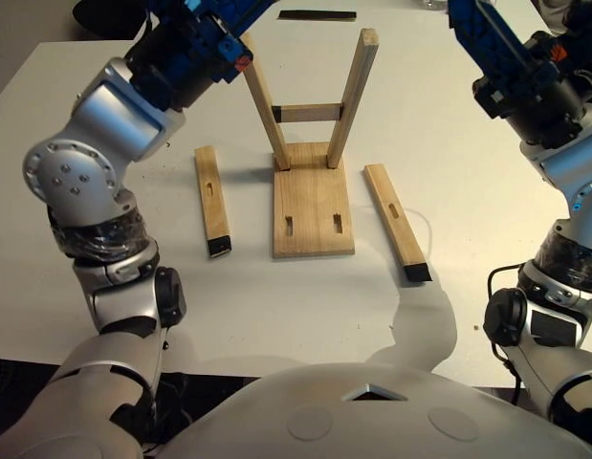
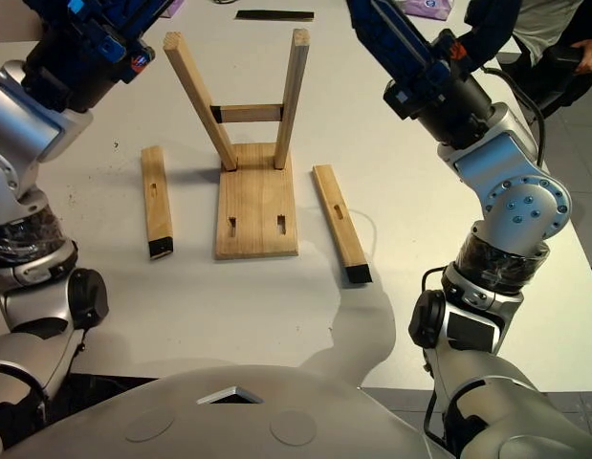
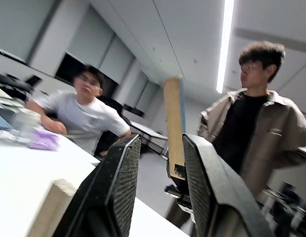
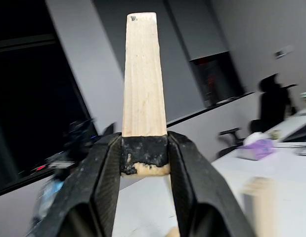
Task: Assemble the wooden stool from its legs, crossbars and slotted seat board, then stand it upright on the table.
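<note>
The slotted seat board (image 1: 313, 206) lies flat mid-table. Two legs (image 1: 351, 96) stand in its far slots, leaning apart and joined by a crossbar (image 1: 305, 113). Two loose legs lie flat, one on the board's left (image 1: 211, 199) and one on its right (image 1: 396, 220). Both arms are raised over the far half of the table. In the right wrist view my right gripper (image 4: 144, 143) is shut on the black end of a pale wooden crossbar (image 4: 143, 74), held upright. My left gripper (image 3: 161, 140) is open with nothing between its fingers; that same crossbar (image 3: 173, 118) shows beyond them.
A thin dark strip (image 1: 317, 15) lies at the table's far edge. A purple packet (image 3: 42, 139) and a glass sit on the table farther off. The white tabletop (image 1: 305, 306) in front of the board is bare.
</note>
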Controlling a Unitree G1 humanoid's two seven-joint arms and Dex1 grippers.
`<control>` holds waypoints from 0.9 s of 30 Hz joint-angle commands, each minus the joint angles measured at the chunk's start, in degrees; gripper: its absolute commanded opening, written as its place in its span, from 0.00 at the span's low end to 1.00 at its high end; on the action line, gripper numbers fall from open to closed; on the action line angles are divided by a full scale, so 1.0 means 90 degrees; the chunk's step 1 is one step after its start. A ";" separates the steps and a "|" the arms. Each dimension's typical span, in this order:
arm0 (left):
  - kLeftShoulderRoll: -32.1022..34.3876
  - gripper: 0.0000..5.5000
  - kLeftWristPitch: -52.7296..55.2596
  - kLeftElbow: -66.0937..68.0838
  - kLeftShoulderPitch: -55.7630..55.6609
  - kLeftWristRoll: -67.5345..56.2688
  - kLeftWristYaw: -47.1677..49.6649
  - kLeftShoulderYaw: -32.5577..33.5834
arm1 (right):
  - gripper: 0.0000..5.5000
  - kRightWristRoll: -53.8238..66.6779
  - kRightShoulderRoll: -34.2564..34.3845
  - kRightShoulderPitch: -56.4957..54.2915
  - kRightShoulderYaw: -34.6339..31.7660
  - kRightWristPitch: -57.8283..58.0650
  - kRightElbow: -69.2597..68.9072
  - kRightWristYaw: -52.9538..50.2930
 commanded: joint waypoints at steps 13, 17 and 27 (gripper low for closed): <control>0.0506 0.32 0.0820 0.0308 -0.0167 -0.0527 -0.1434 -0.0211 | 0.24 0.0211 -0.0330 0.0588 0.1021 0.0107 -0.0396 0.0688; 0.0589 0.42 0.0825 0.0461 0.0022 -0.0365 -0.1830 -0.0143 | 0.24 0.0321 -0.0316 0.0485 0.0911 0.0065 -0.0321 0.0607; 0.0450 0.58 0.0854 0.0488 0.0048 -0.0114 -0.1926 -0.0284 | 0.24 0.0484 -0.0495 0.0501 0.1206 0.0220 -0.0418 0.0742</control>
